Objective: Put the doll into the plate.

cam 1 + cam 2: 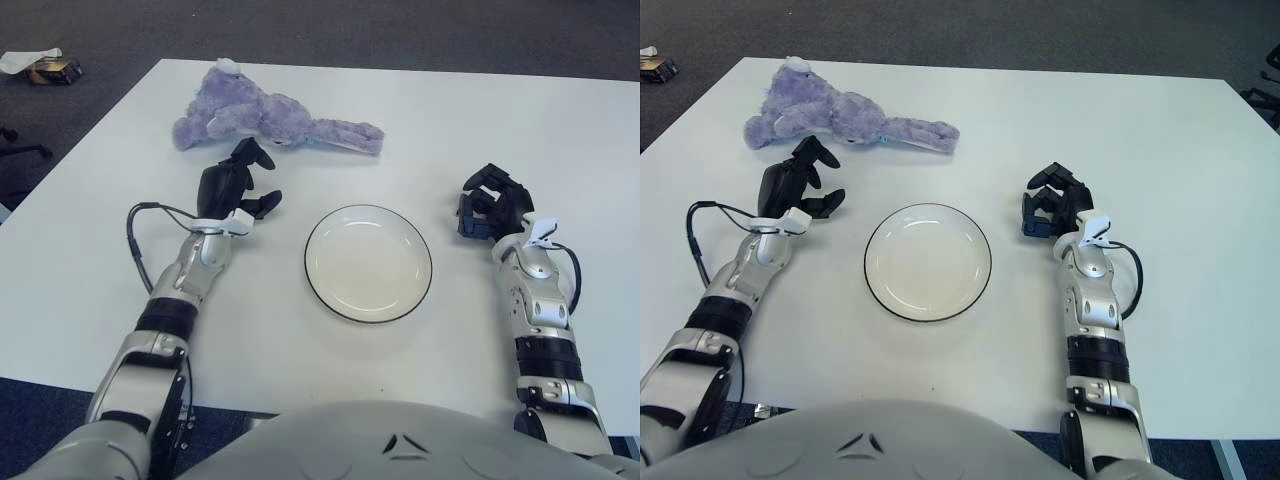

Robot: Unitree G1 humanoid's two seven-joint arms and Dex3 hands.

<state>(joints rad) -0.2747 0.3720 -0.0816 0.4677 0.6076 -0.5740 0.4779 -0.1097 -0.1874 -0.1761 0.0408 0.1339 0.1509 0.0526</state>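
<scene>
This looks like an office or lab room. A large plain white table (120,250) stands on dark grey carpet (330,30). At ten o'clock a chair base (22,150) shows, and a small box with crumpled paper (40,66) lies on the floor.

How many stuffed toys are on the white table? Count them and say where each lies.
1. The purple plush doll lies on its side at the far left of the white table, beyond the left hand and the empty round white plate. None appears hidden.
</scene>
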